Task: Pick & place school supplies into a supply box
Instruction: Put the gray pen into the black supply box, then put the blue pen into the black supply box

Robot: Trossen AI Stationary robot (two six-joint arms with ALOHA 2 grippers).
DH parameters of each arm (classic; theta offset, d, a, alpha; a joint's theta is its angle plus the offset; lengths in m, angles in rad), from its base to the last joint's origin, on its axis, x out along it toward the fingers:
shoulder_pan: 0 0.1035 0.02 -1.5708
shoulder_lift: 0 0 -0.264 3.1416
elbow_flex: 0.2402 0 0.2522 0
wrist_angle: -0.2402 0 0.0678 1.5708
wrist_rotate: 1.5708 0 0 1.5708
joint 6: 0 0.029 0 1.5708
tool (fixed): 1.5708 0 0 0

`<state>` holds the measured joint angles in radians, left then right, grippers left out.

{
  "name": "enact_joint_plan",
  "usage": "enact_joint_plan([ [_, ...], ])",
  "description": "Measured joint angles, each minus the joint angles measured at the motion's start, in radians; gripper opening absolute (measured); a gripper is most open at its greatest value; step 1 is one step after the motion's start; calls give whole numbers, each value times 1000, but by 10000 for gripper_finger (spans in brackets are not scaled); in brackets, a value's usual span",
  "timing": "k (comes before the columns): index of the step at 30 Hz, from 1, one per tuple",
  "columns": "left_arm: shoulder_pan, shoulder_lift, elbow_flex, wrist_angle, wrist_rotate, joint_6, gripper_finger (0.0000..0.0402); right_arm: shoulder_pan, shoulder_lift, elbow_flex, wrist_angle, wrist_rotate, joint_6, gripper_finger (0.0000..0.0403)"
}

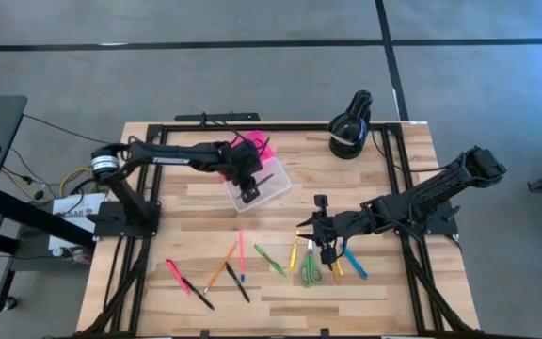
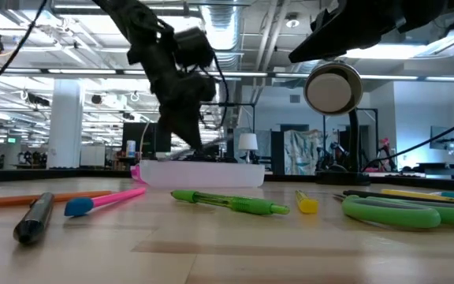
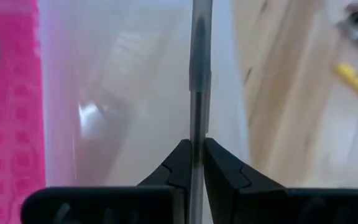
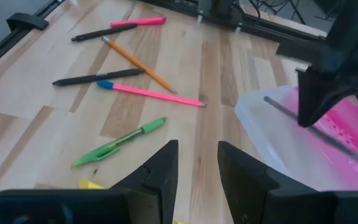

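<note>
- Two sets of fingers are at work over our counter (image 1: 346, 292).
- Our left fingers (image 3: 193, 163) are pressed together, pinching a thin grey pen (image 3: 199, 74) that runs straight ahead of their tips, over the clear base of the supply box (image 1: 260, 188).
- Our right fingers (image 4: 197, 163) hang spread and hold nothing.
- Ahead of them lie a green pen (image 4: 120, 143), a pink pencil (image 4: 148, 92) and an orange pencil (image 4: 137, 63).
- The green scissors (image 1: 311, 272) lie just beside them.
</note>
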<state>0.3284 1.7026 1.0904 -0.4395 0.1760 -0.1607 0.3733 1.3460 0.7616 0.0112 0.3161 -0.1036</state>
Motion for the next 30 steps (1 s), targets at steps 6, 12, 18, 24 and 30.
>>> enact_joint_plan([
  [6, 20, 61, 0, 12, -7, 23, 17, 0, 0, 0, -5, 0, 2, 109],
  [12, 27, 60, 0, 5, -58, 47, 18, -1, 0, 0, -4, 0, 2, 109],
  [18, 27, 60, 0, 6, -138, 97, 54, -2, 0, 0, -6, 0, 9, 109],
  [24, 27, 59, 0, 15, -146, 126, 125, -10, 0, 0, -6, 0, 26, 109],
  [30, 25, 40, 0, 0, -126, 156, 169, -25, 0, 1, -19, 0, 87, 109],
])
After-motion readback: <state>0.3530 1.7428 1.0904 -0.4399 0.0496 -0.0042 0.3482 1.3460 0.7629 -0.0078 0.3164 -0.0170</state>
